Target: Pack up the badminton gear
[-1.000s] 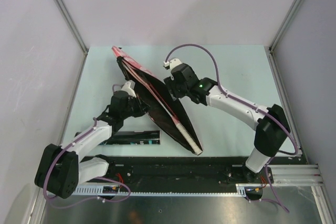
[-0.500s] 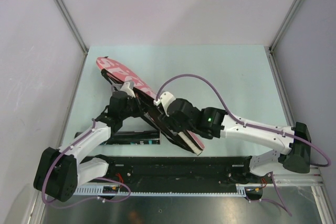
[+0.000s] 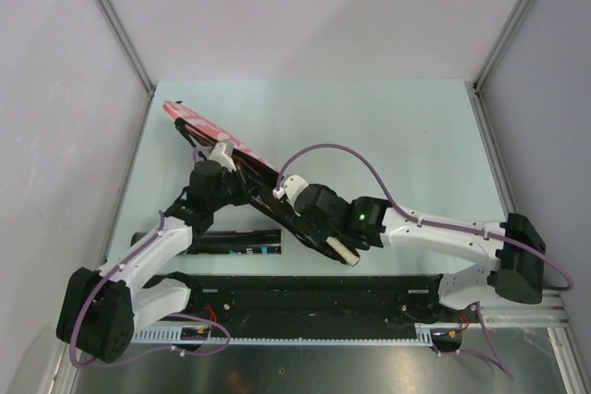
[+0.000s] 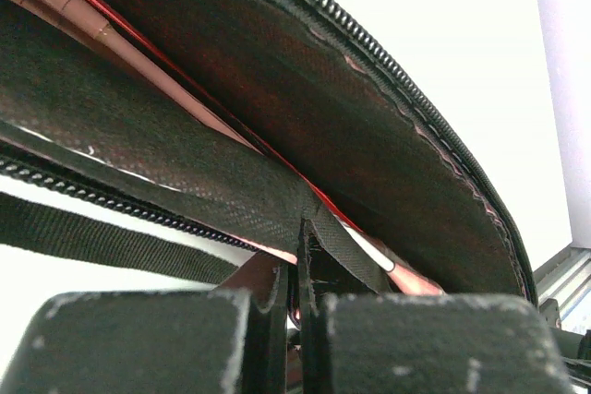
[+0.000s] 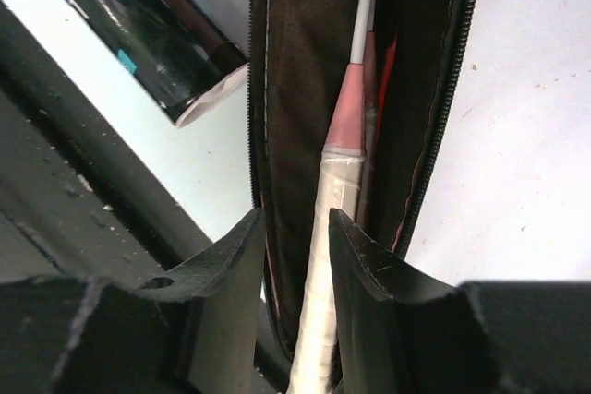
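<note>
At the left gripper (image 4: 300, 274): fingers pressed together, pinching a fold of black fabric on the unzipped edge of the pink bag (image 3: 205, 125). Just above that pinch, a coiled zipper (image 4: 388, 71) along the bag's upper lip, with dark lining behind it and a pink racket frame (image 4: 102, 36) tucked inside. Below and beside the fingers, a flat black strap (image 4: 92, 237). At the right gripper (image 5: 291, 228): fingers partly apart, astride the bag's near end, with a flap of dark lining and the pale wrapped racket handle (image 5: 340, 182) in the gap; whether pressing on them or merely around them, not to be made out. Bag laid slantwise across the left half of the table (image 3: 397, 136), from near the far left corner toward the middle of the near edge, pink end farthest away, handle end poking out nearest. Along the near edge, left of the handle end and just beside the bag, the long black tube (image 3: 235, 243), flat on its side.
</note>
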{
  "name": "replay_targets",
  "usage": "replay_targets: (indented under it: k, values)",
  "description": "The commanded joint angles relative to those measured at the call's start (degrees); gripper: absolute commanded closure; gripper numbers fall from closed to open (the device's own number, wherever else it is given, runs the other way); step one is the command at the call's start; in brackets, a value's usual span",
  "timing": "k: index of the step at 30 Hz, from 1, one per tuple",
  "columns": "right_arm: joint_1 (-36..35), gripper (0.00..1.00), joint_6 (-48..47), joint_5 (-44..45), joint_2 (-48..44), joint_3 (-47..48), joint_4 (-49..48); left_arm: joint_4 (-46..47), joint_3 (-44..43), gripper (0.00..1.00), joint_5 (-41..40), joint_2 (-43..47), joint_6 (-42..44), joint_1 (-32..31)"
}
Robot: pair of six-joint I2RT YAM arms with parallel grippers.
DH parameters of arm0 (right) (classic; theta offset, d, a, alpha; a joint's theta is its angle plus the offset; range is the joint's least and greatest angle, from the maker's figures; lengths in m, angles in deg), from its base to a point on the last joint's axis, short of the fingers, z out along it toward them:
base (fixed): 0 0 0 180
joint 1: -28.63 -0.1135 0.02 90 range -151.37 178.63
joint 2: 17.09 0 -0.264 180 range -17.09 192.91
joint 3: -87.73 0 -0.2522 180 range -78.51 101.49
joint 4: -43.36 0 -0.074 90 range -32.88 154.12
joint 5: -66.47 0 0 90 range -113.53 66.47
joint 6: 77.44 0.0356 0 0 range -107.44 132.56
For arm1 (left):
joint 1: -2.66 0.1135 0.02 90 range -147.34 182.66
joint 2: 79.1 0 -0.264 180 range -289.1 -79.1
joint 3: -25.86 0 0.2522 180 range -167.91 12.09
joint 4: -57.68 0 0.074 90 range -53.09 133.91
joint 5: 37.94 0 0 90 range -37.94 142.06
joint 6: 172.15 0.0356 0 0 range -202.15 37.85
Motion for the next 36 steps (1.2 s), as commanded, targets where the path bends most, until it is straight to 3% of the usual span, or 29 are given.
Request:
replay_targets:
  k: [1,13,20,23,26,31,36]
  values:
    - [0.5,0.61,-1.9,2.9,3.3,-1.2,-2.4,3.9,-2.4,1.0,-0.9,2.1,1.4,0.5]
    - [-0.8,0.64,-3.9,11.8,11.5,-2.8,-3.0,3.1,-2.2,1.0,-1.4,2.8,3.0,0.5]
    - [0.7,0.83,-5.4,11.0,11.5,-2.8,-8.0,2.1,-2.9,1.0,0.8,2.1,4.0,0.5]
    - [3.7,1.0,-5.2,8.3,12.9,-2.7,-10.3,1.5,-3.0,1.0,2.8,1.8,4.6,0.5]
    - [6.5,1.0,-1.9,0.9,12.8,-2.0,-10.8,0.3,-3.5,1.0,4.1,1.4,5.5,0.6]
    - [9.9,1.0,4.8,-10.8,4.8,-1.7,-13.1,-0.8,-4.3,1.0,6.6,-0.1,6.7,0.5]
    - [10.6,1.0,4.0,-11.6,9.4,0.3,-19.2,-0.8,-6.2,1.0,10.2,-2.5,7.4,-1.2]
